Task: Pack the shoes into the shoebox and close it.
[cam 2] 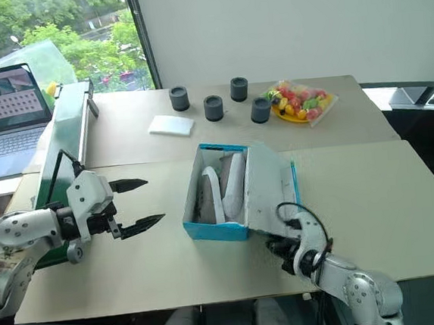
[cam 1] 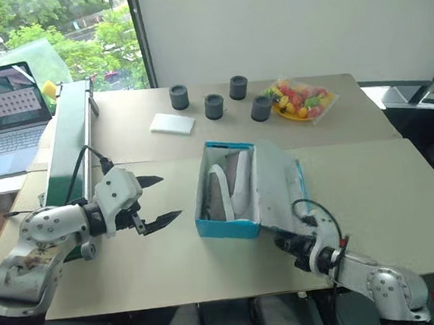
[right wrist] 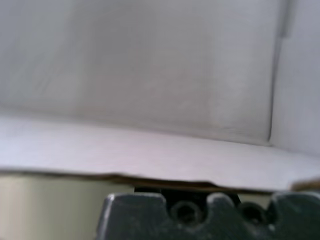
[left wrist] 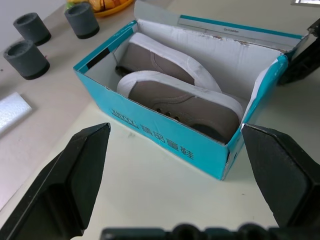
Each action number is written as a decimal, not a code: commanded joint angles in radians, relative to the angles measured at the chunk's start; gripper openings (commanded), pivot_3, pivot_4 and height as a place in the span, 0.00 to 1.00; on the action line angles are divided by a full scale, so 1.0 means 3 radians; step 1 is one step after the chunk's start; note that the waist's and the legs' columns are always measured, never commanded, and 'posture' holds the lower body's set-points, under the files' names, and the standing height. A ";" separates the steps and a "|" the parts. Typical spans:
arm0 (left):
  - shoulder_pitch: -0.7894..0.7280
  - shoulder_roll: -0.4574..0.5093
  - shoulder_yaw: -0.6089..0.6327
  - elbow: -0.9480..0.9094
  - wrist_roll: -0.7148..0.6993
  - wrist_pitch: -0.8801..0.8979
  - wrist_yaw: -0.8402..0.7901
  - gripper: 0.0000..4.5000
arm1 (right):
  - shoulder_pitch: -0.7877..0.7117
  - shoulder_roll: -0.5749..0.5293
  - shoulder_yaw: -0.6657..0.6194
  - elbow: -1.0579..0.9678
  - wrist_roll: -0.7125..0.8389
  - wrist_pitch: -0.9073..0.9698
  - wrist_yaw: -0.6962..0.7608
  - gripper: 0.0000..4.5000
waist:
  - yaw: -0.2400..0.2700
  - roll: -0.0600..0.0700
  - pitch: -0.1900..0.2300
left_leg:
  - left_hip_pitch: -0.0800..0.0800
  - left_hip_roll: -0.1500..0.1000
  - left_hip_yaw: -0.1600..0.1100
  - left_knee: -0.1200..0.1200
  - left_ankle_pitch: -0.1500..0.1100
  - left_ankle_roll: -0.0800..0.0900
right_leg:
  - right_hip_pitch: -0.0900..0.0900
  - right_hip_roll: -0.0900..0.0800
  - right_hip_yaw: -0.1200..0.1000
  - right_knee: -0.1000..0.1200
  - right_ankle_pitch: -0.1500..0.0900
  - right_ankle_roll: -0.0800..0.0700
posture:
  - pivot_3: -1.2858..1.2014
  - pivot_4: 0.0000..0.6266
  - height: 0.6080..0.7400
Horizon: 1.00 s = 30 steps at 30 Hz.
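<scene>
Beige table (cam 1: 171, 250) beside window (cam 1: 46, 33)

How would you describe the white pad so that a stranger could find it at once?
Look at the far half of the table, behind the blue shoebox. The white pad lies there, between the green conveyor and four dark grey cylinders. It is the only flat, white rectangle; its neighbours are upright and dark.

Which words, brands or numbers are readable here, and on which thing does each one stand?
Dark print on the shoebox long side: a short Latin word, then Chinese characters; too blurred to read surely.
Small dark print on the lid's inner strip: too small to read.
Laptop screen: rows of marks, unreadable.
</scene>
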 commanded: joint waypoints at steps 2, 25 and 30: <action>-0.0121 -0.0030 -0.0058 0.0000 0.0014 -0.0089 -0.0029 1.00 | 0.0003 0.0483 -0.0769 0.0413 0.0097 -0.0547 -0.0595 0.00 | 0.0002 0.0005 -0.0002 | 0.0001 0.0014 0.0012 -0.0001 -0.0001 -0.0002 | -0.0005 -0.0003 0.0002 -0.0003 -0.0001 -0.0001 | 0.52 0.24 1.00; -0.0090 -0.0077 -0.0057 -0.0148 0.0004 0.0000 0.0131 1.00 | -0.0578 0.0460 -0.0453 -0.0152 0.2618 -0.1068 0.0933 0.00 | -0.0124 0.0043 0.0009 | -0.0026 0.0014 0.0060 -0.0037 0.0000 0.0004 | -0.0067 0.0015 0.0044 0.0028 0.0010 0.0002 | 0.52 0.24 1.00; -0.0068 -0.0090 -0.0039 -0.0167 0.0001 0.0017 0.0203 1.00 | -0.0924 -0.0191 -0.0015 -0.0362 0.2503 -0.0781 0.1087 0.00 | -0.0114 0.0043 0.0010 | -0.0048 0.0010 0.0067 -0.0025 0.0000 0.0004 | -0.0079 0.0006 0.0043 0.0028 0.0014 0.0005 | 0.52 0.24 1.00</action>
